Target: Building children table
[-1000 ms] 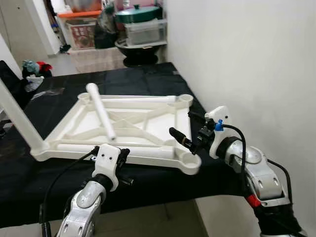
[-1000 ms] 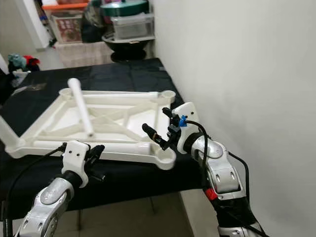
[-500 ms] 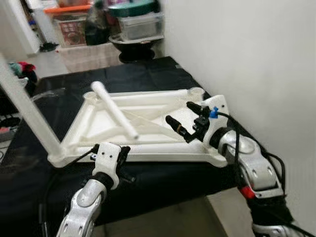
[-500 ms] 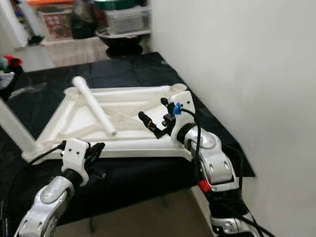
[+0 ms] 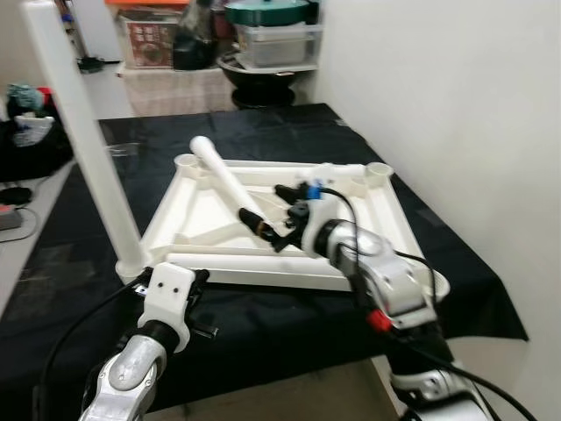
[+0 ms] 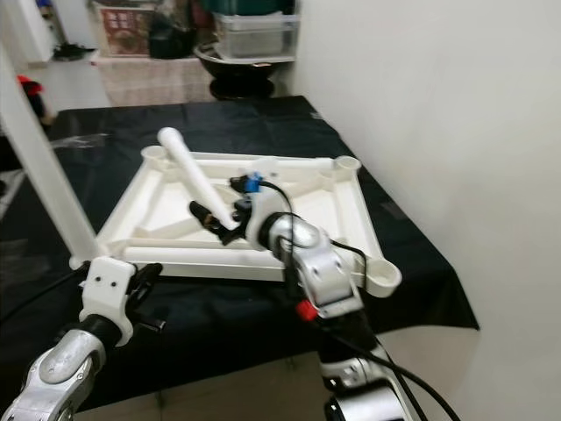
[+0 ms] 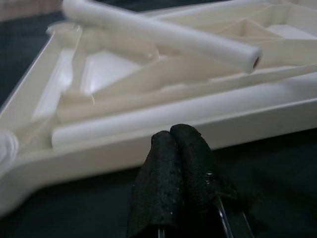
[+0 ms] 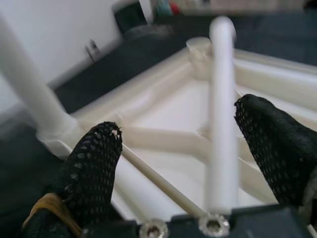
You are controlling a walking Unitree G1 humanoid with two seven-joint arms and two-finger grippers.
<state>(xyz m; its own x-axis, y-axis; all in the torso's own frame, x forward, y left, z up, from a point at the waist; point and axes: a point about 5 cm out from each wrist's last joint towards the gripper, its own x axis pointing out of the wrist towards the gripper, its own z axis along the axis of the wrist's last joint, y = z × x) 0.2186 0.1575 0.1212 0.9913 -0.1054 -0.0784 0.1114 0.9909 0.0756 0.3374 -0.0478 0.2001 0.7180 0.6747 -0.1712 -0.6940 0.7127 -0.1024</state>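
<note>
A white table top (image 5: 388, 213) lies upside down on the black-covered surface. One white leg (image 5: 83, 149) stands upright in its near left corner socket. A second, loose leg (image 5: 226, 180) lies slanted across the frame. My right gripper (image 5: 270, 210) is open at that leg's near end. In the right wrist view the leg (image 8: 221, 114) runs between the two spread fingers (image 8: 94, 163) without touching them. My left gripper (image 7: 171, 136) is shut on nothing and hovers just in front of the table top's near rail (image 7: 163, 116).
A white wall runs along the right side. The black cloth (image 5: 473, 298) ends a little past the table top's right corner. Storage boxes, a dark basin (image 5: 263, 74) and a green-lidded pot (image 5: 267, 12) stand at the back. Clothes lie on the floor at far left (image 5: 26, 123).
The camera has swung, shifting the whole picture. My right gripper has moved left from the table top's near right corner to the loose leg's near end. The left gripper has moved left along the near rail, towards the upright leg.
</note>
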